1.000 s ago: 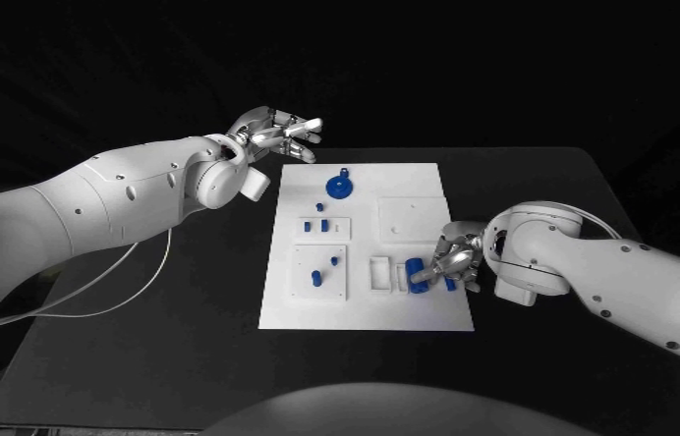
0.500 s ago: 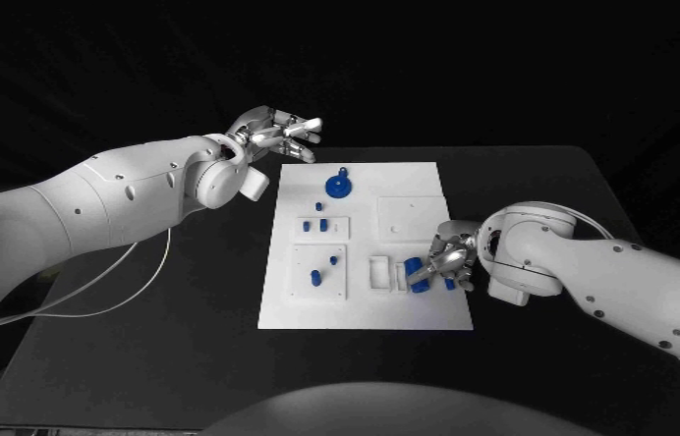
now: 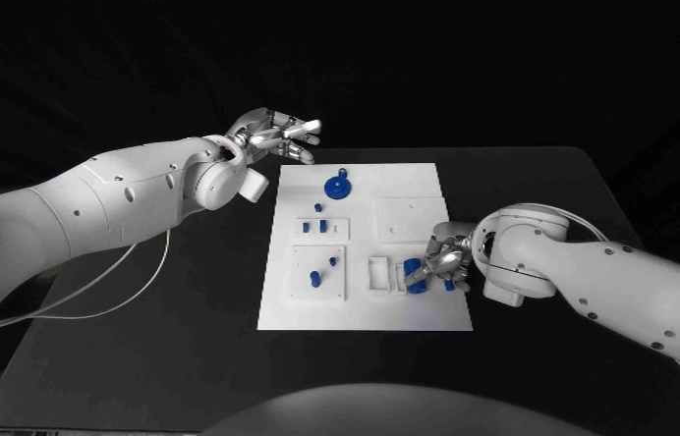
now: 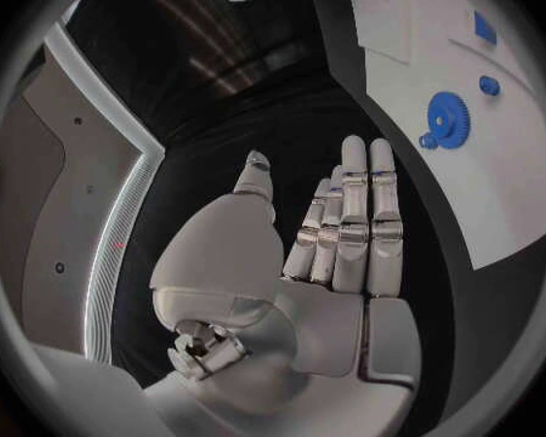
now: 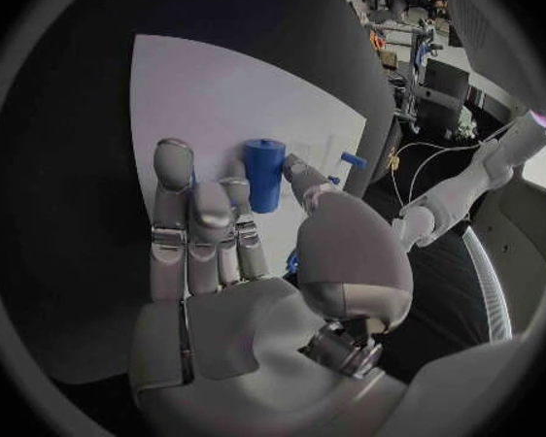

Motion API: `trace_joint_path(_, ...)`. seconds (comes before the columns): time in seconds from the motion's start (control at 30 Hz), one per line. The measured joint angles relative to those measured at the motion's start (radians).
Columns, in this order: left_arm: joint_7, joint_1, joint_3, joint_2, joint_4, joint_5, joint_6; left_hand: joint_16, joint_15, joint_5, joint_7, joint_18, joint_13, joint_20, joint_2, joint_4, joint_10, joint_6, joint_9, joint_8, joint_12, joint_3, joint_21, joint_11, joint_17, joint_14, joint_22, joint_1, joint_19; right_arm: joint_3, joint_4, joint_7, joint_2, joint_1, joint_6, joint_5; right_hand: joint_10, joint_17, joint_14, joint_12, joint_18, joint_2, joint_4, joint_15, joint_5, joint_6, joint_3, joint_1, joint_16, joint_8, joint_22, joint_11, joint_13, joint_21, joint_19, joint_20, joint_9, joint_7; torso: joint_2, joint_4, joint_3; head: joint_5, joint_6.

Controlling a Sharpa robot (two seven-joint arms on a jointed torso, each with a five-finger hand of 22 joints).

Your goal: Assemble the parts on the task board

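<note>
1. Board [image 3: 366,249]: white plate lying flat mid-counter [image 3: 170,338], between the two robot hands.
2. Blue cylinder [image 5: 263,173]: lying on the board, at the right robot hand's fingertips [image 5: 174,155], beside its thumb.
3. Right robot hand [image 3: 442,259]: over the board's near right part, fingers extended around the cylinder; whether it is gripped I cannot tell.
4. Left robot hand [image 3: 279,133]: released, fingers straight, held beyond the board's far left corner.
5. Gear [image 3: 340,184]: blue, on the board just beside the left robot hand.
</note>
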Motion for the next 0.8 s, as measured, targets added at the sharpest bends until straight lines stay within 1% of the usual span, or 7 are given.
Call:
trace_joint_path(0.07, -0.001, 0.000, 0.000, 0.000, 0.000, 0.000, 0.001, 0.000, 0.000, 0.000, 0.000, 0.000, 0.000, 0.000, 0.000, 0.000, 0.000, 0.000, 0.000, 0.000, 0.000, 0.000, 0.000, 0.000, 0.000, 0.000, 0.000, 0.000, 0.000, -0.005, -0.002, 0.001, 0.003, 0.002, 0.000, -0.006, 0.000, 0.000, 0.000, -0.004, 0.000, 0.000, 0.000, 0.000, 0.000, -0.001, 0.000, 0.000, 0.000, 0.000, 0.001, 0.000, -0.004, -0.002, 0.000, 0.000, 0.069, 0.001, 0.000, 0.0000, -0.0001, 0.000, 0.000)
trace_joint_path(0.13, -0.002, 0.000, 0.000, 0.001, -0.001, 0.000, 0.001, 0.000, 0.000, 0.000, 0.000, 0.000, 0.000, 0.000, 0.000, 0.000, 0.000, 0.000, 0.000, 0.000, 0.000, 0.000, 0.000, 0.000, 0.000, 0.000, 0.000, 0.000, 0.000, -0.008, -0.003, 0.003, 0.006, 0.004, 0.000, -0.012, 0.000, 0.000, 0.000, -0.004, 0.000, 0.000, 0.000, 0.000, 0.001, -0.001, 0.000, 0.000, 0.000, 0.000, 0.003, 0.000, -0.005, -0.005, 0.000, 0.000, 0.078, 0.001, 0.000, -0.0001, 0.0001, 0.000, 0.000)
trace_joint_path(0.23, -0.003, 0.000, 0.000, 0.001, -0.001, 0.000, 0.002, 0.000, 0.000, 0.000, 0.000, 0.000, 0.000, 0.000, 0.000, 0.000, 0.000, 0.000, 0.000, 0.000, 0.000, 0.000, 0.000, 0.000, 0.000, 0.000, 0.000, 0.000, 0.000, -0.013, -0.003, 0.004, 0.008, 0.005, -0.003, -0.018, -0.005, 0.002, -0.001, -0.004, 0.000, -0.006, 0.002, 0.001, 0.167, -0.003, 0.002, -0.006, 0.004, 0.000, 0.006, 0.002, -0.005, -0.005, 0.000, 0.000, 0.145, 0.003, 0.000, -0.0001, 0.0002, 0.000, -0.001)
trace_joint_path(0.27, -0.004, 0.000, 0.000, 0.001, -0.001, 0.000, 0.002, 0.000, 0.000, 0.000, 0.000, 0.000, 0.000, 0.000, 0.000, 0.000, 0.000, 0.000, 0.000, 0.000, 0.000, 0.000, 0.000, 0.000, 0.000, 0.000, 0.000, 0.000, 0.000, -0.015, -0.002, 0.005, 0.008, 0.006, -0.005, -0.019, -0.005, 0.003, -0.001, -0.004, 0.000, -0.006, 0.004, 0.001, 0.208, -0.001, 0.004, -0.006, 0.004, 0.000, 0.008, 0.002, -0.004, -0.005, 0.000, 0.000, 0.170, 0.003, 0.000, -0.0001, 0.0002, 0.000, -0.001)
trace_joint_path(0.3, -0.004, 0.000, 0.000, 0.001, -0.002, -0.001, 0.003, 0.000, 0.000, 0.000, 0.000, 0.000, 0.000, 0.000, 0.000, 0.000, 0.000, 0.000, 0.000, 0.000, 0.000, 0.000, 0.000, 0.000, 0.000, 0.000, 0.000, 0.000, 0.000, -0.016, -0.002, 0.006, 0.008, 0.006, -0.008, -0.021, -0.005, 0.005, -0.001, -0.004, -0.001, -0.006, 0.005, 0.001, 0.226, 0.007, 0.005, -0.006, 0.004, 0.000, 0.010, 0.002, -0.003, -0.004, 0.000, 0.000, 0.171, 0.002, 0.000, -0.0001, 0.0002, 0.000, -0.001)
trace_joint_path(0.43, -0.005, 0.000, 0.000, 0.001, -0.002, -0.001, 0.003, 0.000, 0.000, 0.000, 0.000, 0.000, 0.000, 0.000, 0.000, 0.000, 0.000, 0.000, 0.000, 0.000, 0.000, 0.000, 0.000, 0.000, 0.000, 0.000, -0.001, 0.000, 0.000, -0.020, 0.001, 0.008, 0.005, 0.006, -0.021, -0.021, -0.005, 0.007, -0.001, -0.005, -0.002, -0.006, 0.006, 0.002, 0.237, 0.022, 0.006, -0.006, 0.008, 0.000, 0.017, 0.002, 0.000, 0.003, 0.000, 0.000, 0.171, -0.002, 0.000, -0.0001, 0.0002, 0.000, -0.001)
trace_joint_path(0.8, -0.009, 0.000, 0.000, 0.000, -0.002, -0.002, 0.006, 0.000, 0.000, 0.000, 0.000, 0.000, 0.000, 0.004, 0.000, 0.000, 0.000, 0.000, 0.000, 0.000, 0.000, 0.000, 0.000, 0.000, 0.000, 0.000, -0.008, 0.000, 0.004, -0.030, 0.026, 0.011, -0.021, 0.007, -0.073, 0.011, -0.004, 0.011, -0.002, -0.004, -0.002, 0.006, 0.012, 0.002, 0.237, 0.027, 0.012, -0.018, 0.012, -0.017, 0.064, 0.000, 0.001, 0.035, 0.000, 0.000, 0.168, 0.002, 0.001, 0.0000, 0.0006, 0.002, -0.004)
